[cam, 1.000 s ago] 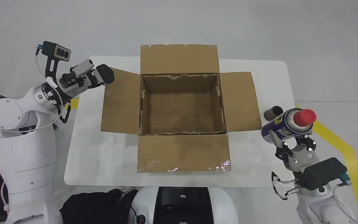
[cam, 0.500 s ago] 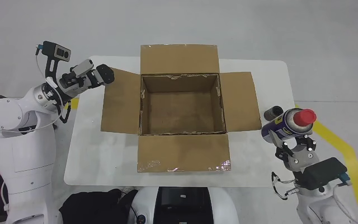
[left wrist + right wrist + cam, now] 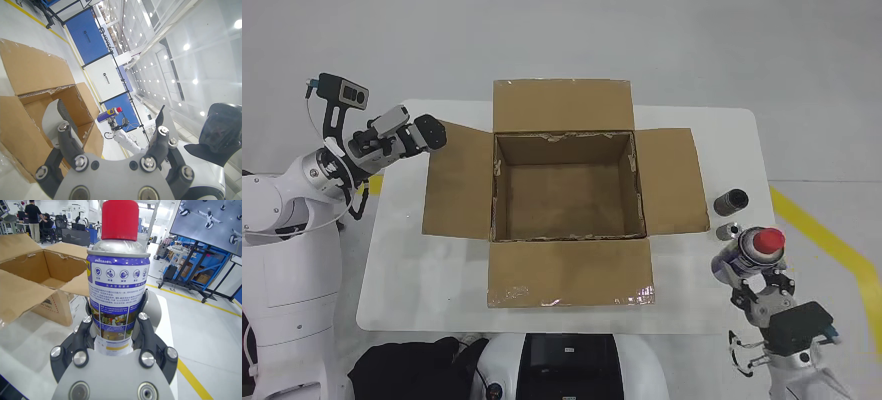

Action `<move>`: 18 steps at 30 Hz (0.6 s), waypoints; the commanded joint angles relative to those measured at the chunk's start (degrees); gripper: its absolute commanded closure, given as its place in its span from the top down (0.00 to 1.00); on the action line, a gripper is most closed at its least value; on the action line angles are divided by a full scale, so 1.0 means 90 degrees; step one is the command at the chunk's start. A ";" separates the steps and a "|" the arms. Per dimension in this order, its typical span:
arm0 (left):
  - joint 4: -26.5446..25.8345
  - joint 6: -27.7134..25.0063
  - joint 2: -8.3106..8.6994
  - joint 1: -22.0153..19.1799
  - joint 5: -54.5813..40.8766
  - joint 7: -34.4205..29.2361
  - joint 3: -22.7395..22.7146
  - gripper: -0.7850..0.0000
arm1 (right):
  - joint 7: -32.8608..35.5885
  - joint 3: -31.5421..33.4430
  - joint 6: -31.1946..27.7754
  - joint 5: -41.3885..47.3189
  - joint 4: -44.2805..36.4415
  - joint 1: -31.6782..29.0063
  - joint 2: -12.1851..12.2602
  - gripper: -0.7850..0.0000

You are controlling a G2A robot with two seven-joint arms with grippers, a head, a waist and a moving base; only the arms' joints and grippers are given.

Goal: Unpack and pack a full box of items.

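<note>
The open cardboard box (image 3: pixel 567 200) stands mid-table with all flaps spread and nothing inside. My right gripper (image 3: pixel 760 284) is shut on a blue spray can (image 3: pixel 745 253) with a red cap, held off the box's right side near the table's front right corner. In the right wrist view the can (image 3: pixel 117 275) rises between the fingers of that gripper (image 3: pixel 118 302), with the box (image 3: pixel 22 287) beyond it. My left gripper (image 3: pixel 432 132) hangs open and holds nothing, just past the box's left flap. The left wrist view shows this gripper (image 3: pixel 110 105), the box (image 3: pixel 28 121) and the distant can (image 3: pixel 107 114).
A black cylinder (image 3: pixel 730 200) stands on the white table (image 3: pixel 402 270) right of the box's right flap. A small grey object (image 3: pixel 727 232) sits just in front of it, close to the can. Bare table lies left of the box.
My right arm has drawn the spray can toward the table's front edge and turned it more upright, uncovering the black cylinder and the small grey object. The left arm has kept still.
</note>
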 commanded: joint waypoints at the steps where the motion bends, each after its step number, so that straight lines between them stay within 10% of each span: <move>1: 0.0000 0.0000 0.0000 0.0000 0.0000 0.0000 0.0000 1.00 | -0.0243 -0.0078 -0.0025 -0.0087 0.0206 -0.0003 -0.0007 0.00; 18: 0.0000 0.0000 0.0000 0.0000 0.0000 0.0000 0.0000 1.00 | -0.0261 -0.0451 -0.0005 -0.0124 0.1929 0.1296 -0.0030 0.00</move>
